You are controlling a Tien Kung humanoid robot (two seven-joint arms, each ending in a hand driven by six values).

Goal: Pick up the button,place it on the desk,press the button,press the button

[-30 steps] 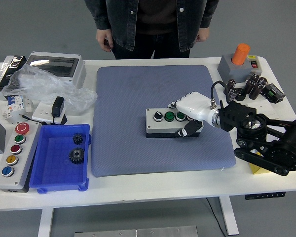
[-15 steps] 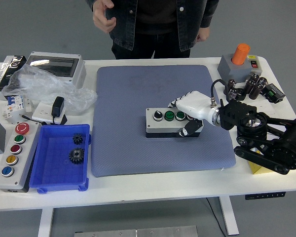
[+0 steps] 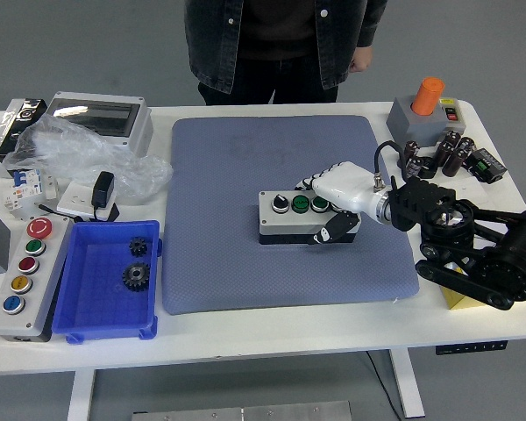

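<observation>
A grey button box with one black-white knob and two green buttons sits on the blue-grey mat, right of its middle. My right hand, white-shelled on a black arm, comes in from the right and wraps the box's right end, fingers over the top and thumb on the front side. The box rests flat on the mat. My left arm is out of view.
A second box with red, green, yellow and blue buttons lies front left beside a blue tray holding two gears. A grey box with an orange knob and black capacitors stand back right. A person stands at the far side.
The person's raised hand has gone out of the picture. My right hand has barely shifted on the box, and the box has stayed in place.
</observation>
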